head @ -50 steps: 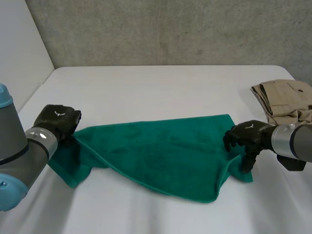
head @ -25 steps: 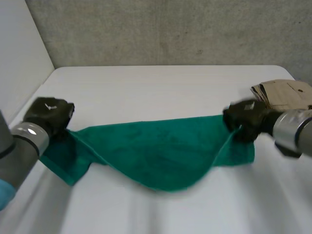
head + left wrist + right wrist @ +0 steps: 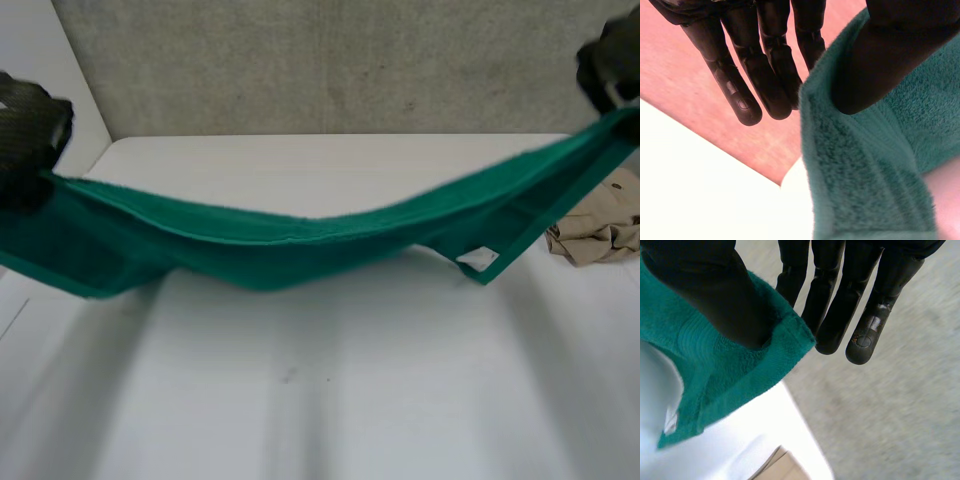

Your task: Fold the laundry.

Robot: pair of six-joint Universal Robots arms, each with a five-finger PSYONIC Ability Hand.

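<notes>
Hanging off green towel [image 3: 300,250], unreadable white tag [image 3: 478,258].

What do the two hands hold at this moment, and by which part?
Both hold the green towel: the left hand pinches one end at its upper edge, the right hand the upper corner of the other end, thumb against fingers.
</notes>
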